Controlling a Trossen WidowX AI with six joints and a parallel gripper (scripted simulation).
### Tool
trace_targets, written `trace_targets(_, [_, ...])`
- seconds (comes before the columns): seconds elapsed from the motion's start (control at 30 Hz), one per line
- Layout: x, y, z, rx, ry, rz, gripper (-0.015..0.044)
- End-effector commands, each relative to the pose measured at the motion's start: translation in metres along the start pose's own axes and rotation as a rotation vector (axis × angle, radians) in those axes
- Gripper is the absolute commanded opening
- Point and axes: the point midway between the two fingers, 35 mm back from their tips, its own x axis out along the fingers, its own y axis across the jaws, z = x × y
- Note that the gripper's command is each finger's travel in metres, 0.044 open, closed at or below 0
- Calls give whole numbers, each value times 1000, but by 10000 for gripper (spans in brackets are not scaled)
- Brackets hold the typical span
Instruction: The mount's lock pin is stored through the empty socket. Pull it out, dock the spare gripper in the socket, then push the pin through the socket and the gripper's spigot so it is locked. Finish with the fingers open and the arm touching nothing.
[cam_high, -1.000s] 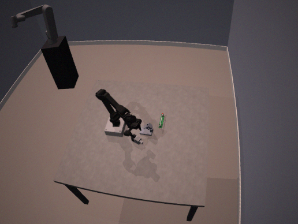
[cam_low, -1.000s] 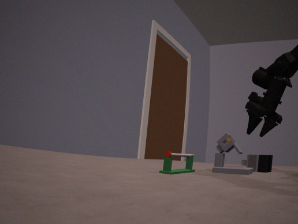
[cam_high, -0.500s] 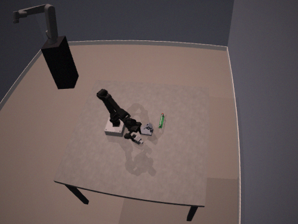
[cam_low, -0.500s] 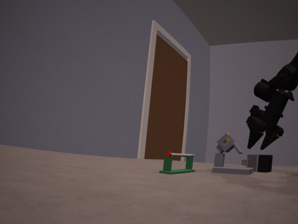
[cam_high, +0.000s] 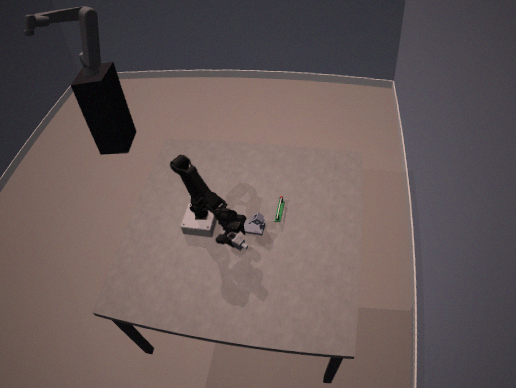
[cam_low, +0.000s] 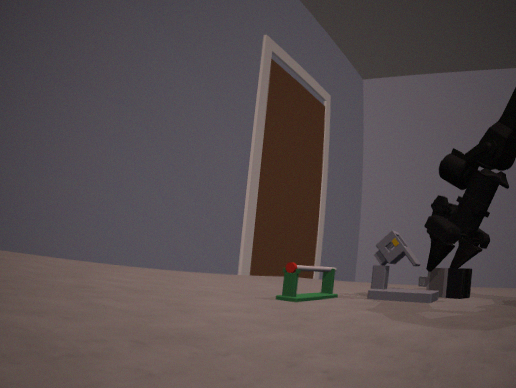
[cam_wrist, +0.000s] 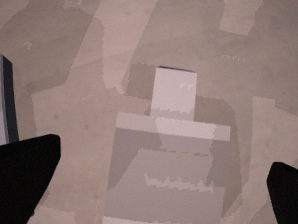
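The spare gripper (cam_high: 238, 241) (cam_low: 438, 283) (cam_wrist: 165, 175) lies on the table, a grey block with a pale square spigot (cam_low: 423, 281) (cam_wrist: 174, 94) and dark fingers. My gripper (cam_high: 231, 236) (cam_low: 442, 269) (cam_wrist: 168, 161) is open and empty, low over it, with one finger to each side in the wrist view. The grey mount (cam_high: 255, 230) (cam_low: 402, 295) stands beside it, its tilted square socket (cam_low: 392, 248) carrying a yellow mark and no visible pin. The white lock pin (cam_low: 316, 268) with a red head (cam_low: 291, 267) rests across the green rack (cam_low: 306, 297) (cam_high: 277, 220).
The arm's white base (cam_high: 198, 227) is left of the spare gripper in the top view. The mount's edge (cam_wrist: 6, 100) shows at the wrist view's left, close to one finger. A second arm stands on a black pedestal (cam_high: 105, 112) beyond the table.
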Motion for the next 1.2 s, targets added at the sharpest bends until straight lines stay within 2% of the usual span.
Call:
trace_targets(0.0, [8,0,-8,-3,8,0,440])
trace_targets(0.73, [28,0,-25,-3,9,0,440])
trace_targets(1.07, [28,0,-25,-3,9,0,177])
trace_targets(1.17, [28,0,-25,-3,9,0,157])
